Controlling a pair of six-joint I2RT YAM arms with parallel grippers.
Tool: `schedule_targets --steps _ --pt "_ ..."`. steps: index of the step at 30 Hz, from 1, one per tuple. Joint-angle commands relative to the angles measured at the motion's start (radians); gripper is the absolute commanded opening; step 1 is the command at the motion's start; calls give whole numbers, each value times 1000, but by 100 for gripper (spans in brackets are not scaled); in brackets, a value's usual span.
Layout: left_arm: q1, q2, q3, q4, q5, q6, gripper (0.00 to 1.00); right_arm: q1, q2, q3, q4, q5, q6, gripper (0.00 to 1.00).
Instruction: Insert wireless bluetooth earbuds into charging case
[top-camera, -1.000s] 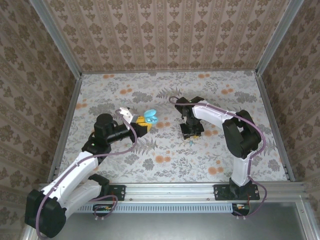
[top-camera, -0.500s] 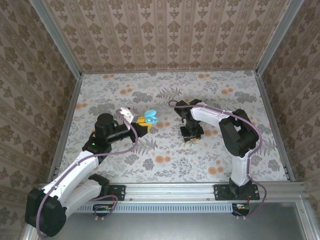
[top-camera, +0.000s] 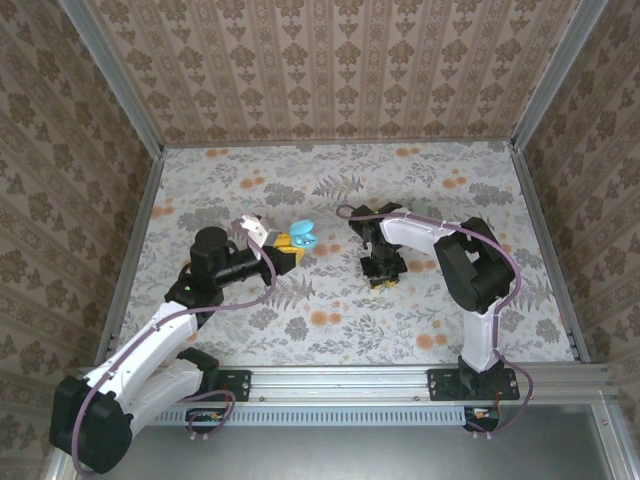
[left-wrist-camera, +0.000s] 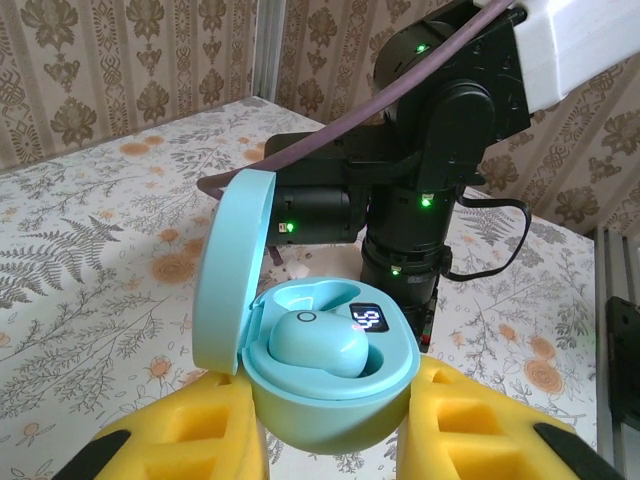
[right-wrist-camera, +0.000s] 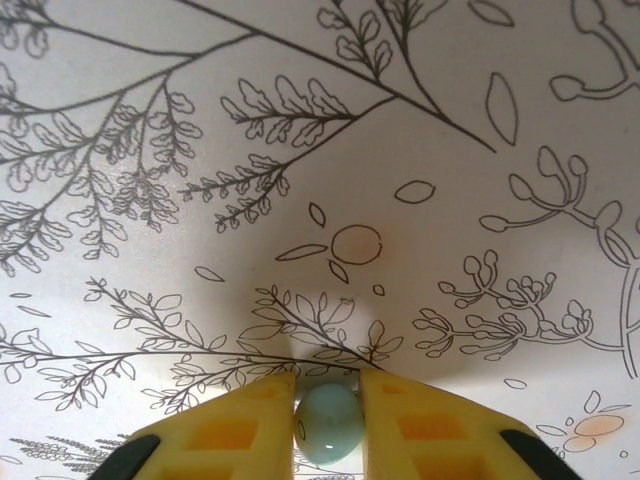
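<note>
The table (top-camera: 330, 330) has a flowery cloth, and walls (top-camera: 330, 70) with brown patterned paper stand around it. A metal rail (top-camera: 350, 378) runs along the near edge.

The left pincer (top-camera: 283, 248) is squeezed tight on the charging case (left-wrist-camera: 330, 405), with a yellow pad (left-wrist-camera: 190, 430) on each side. From above, the case sits left of the table's middle. Its lid (left-wrist-camera: 225, 270) is open and stands up on the left side in the left wrist view. The case's open cup faces up, and its long way seems to run out away from the gripper. The first earbud (left-wrist-camera: 320, 345) lies inside the cup.

The black right arm (left-wrist-camera: 430, 150) stands just behind the case. The right pincer (right-wrist-camera: 328, 388) points down near the table's middle, apart from the case. Its pads are narrow and pinch the second earbud (right-wrist-camera: 327, 425), a tiny round blue piece, right at the cloth.
</note>
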Motion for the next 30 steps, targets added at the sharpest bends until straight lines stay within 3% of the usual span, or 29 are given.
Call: schedule_targets --steps 1,11,19,24,30 --pt "-5 -11 23 7 -1 22 11 5 -16 -36 35 -36 13 19" --pt "-9 8 27 59 26 8 11 5 -340 -45 57 -69 -36 13" --pt "-36 40 29 152 85 3 11 12 -631 -8 211 -292 -60 12" --pt "-43 55 32 213 136 -26 11 68 -684 9 357 -431 -49 13" --pt "-52 57 42 223 170 -40 11 150 -659 62 413 -477 -93 13"
